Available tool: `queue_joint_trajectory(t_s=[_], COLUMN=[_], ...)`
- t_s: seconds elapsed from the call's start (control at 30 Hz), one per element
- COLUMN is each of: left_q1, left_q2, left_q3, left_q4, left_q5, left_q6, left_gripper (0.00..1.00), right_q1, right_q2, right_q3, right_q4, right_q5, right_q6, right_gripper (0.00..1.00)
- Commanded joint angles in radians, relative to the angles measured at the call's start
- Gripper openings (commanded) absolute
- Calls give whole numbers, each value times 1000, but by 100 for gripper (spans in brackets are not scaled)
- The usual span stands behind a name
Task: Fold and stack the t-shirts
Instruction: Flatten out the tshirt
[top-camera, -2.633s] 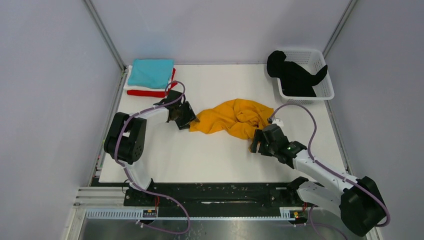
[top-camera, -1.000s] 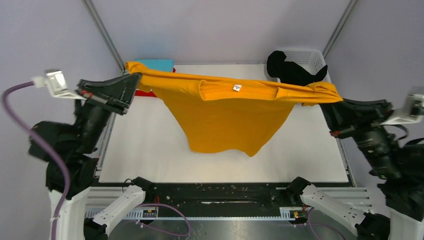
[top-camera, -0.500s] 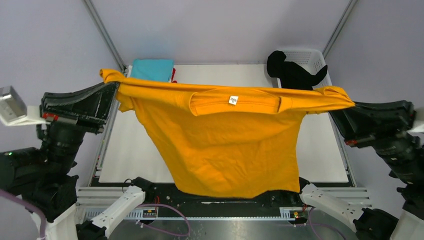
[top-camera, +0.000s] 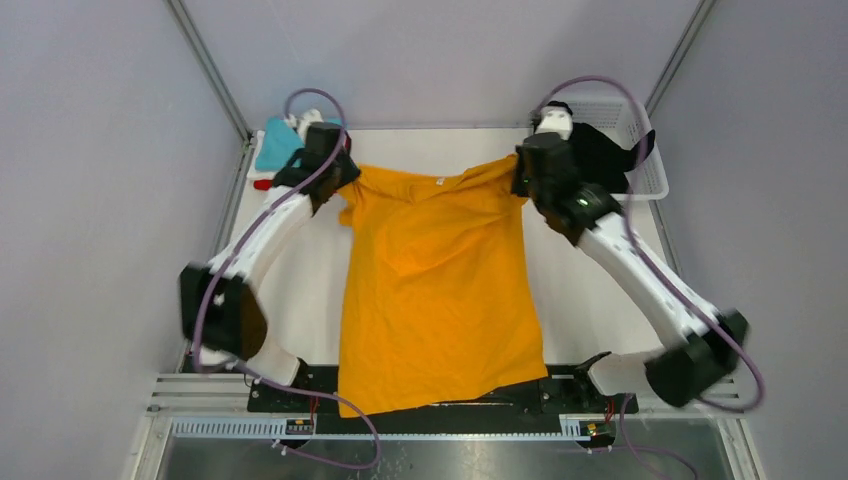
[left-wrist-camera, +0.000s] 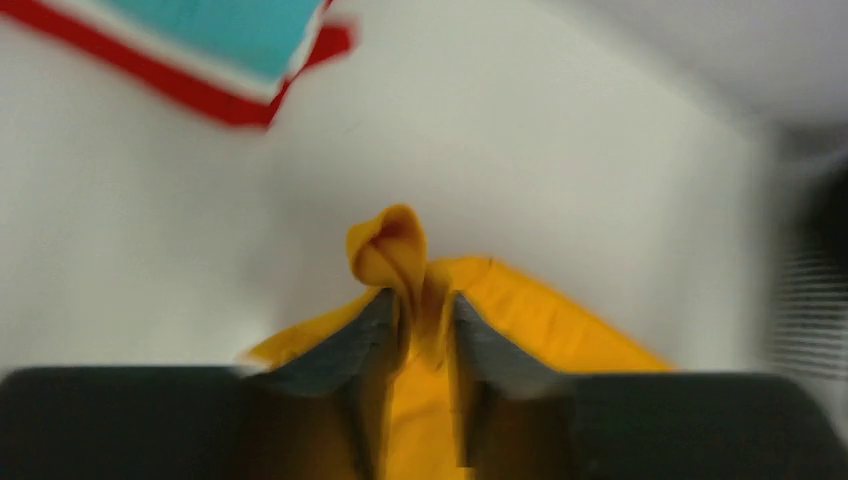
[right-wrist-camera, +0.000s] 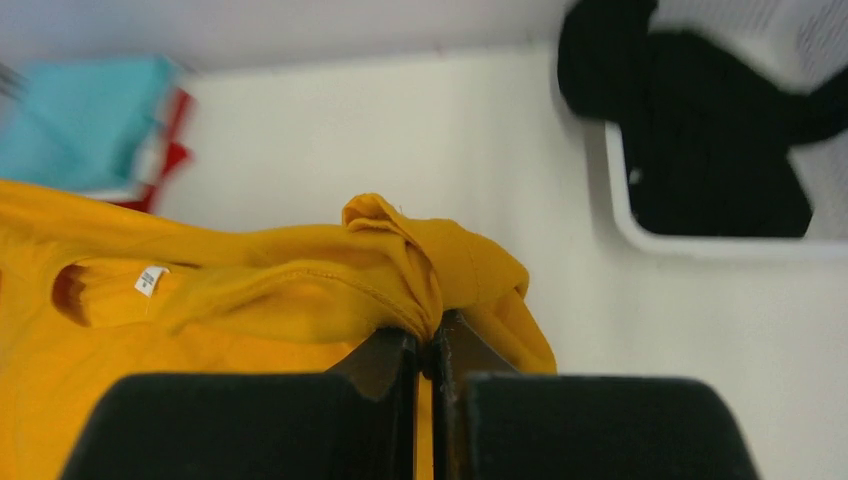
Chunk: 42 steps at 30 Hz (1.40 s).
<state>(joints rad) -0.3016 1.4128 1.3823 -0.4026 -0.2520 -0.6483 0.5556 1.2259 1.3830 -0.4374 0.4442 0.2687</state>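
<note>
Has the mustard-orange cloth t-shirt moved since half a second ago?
Yes. The mustard-orange t-shirt has been lowered toward the white table, collar toward the far wall.

The orange t-shirt (top-camera: 440, 290) hangs spread between both grippers, collar far. 3 folded t-shirts (top-camera: 275, 152) sit stacked far-left; the black t-shirt (top-camera: 603, 160) lies heaped far-right.
</note>
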Motion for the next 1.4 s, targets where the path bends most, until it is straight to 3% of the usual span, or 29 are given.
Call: queue_joint_trajectory(t_s=[0.0, 0.07, 0.2, 0.27, 0.3, 0.43, 0.67, 0.77, 0.9, 1.0, 1.13, 1.27, 1.37], left_q1=[45, 61, 76, 75, 74, 59, 26, 25, 16, -9, -55, -80, -149], left_q2=[218, 318, 389, 369, 349, 310, 408, 476, 510, 510, 443, 327, 260], left_q3=[-5, 44, 105, 87, 74, 22, 26, 42, 8, -60, -236, -488, -609], left_q4=[-70, -95, -135, -125, -107, -74, -33, -44, -39, -28, 20, 160, 184], left_q5=[-69, -33, 43, 78, 105, 203, 328, 358, 360, 381, 351, 407, 395], left_q6=[-58, -57, -38, -25, -17, 7, 2, -39, -69, -92, -147, -259, -341], left_gripper=[46, 65, 97, 99, 99, 99, 99, 99, 99, 99, 99, 99, 99], right_q1=[-54, -60, -63, -63, -64, -62, 50, 145, 169, 170, 118, 10, -43], right_q2=[261, 405, 567, 564, 547, 413, 58, 5, 17, 81, 264, 448, 603], right_q3=[-45, 45, 216, 214, 196, 33, -532, -654, -764, -737, -578, -447, -253], right_q4=[150, 127, -8, -26, -29, -31, 74, 74, 147, 149, 87, 120, 75], right_q5=[-113, -116, -116, -98, -89, -163, -335, -352, -398, -344, -278, -366, -392], right_q6=[97, 101, 108, 118, 126, 172, 388, 485, 576, 562, 528, 525, 477], right_gripper=[7, 9, 60, 92, 99, 100, 100, 99, 100, 99, 99, 99, 99])
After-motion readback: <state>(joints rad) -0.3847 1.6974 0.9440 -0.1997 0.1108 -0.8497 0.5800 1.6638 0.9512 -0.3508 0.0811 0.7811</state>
